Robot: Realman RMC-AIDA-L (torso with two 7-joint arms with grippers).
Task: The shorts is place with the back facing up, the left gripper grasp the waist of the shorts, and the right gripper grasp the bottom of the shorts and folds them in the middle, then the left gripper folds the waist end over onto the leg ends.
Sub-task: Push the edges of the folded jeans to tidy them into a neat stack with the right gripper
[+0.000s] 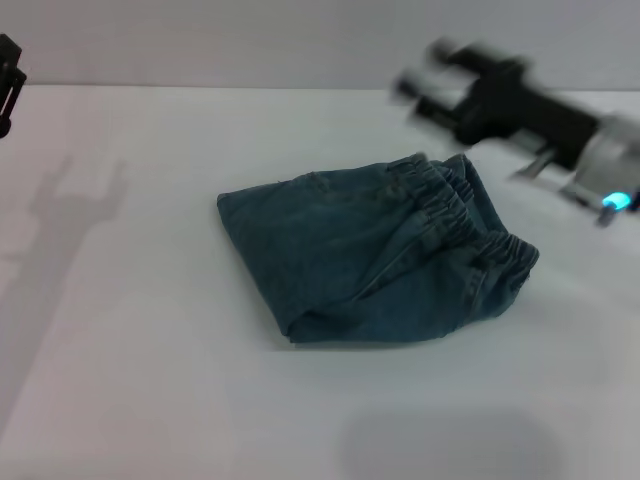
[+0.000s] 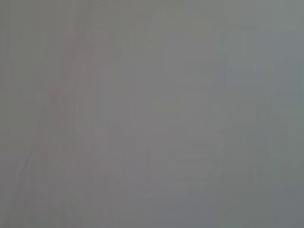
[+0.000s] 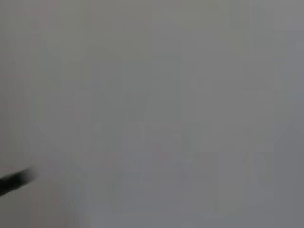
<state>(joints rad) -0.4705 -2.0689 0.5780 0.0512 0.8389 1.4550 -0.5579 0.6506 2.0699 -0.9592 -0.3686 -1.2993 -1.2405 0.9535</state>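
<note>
The blue denim shorts [image 1: 370, 255] lie folded in a compact bundle in the middle of the white table [image 1: 150, 380]. Their gathered elastic waist [image 1: 470, 215] rests on top along the right side, and a folded edge forms the left side. My right gripper [image 1: 420, 72] hangs above the table behind the shorts' far right corner, blurred, open, with nothing between its fingers and not touching the cloth. Only a dark part of my left gripper [image 1: 8, 85] shows at the far left edge, well away from the shorts. The left wrist view shows only plain grey surface.
The white table stretches bare around the shorts, with arm shadows [image 1: 70, 215] on its left part. A dark tip [image 3: 14, 181] pokes in at the edge of the right wrist view. A grey wall runs behind the table.
</note>
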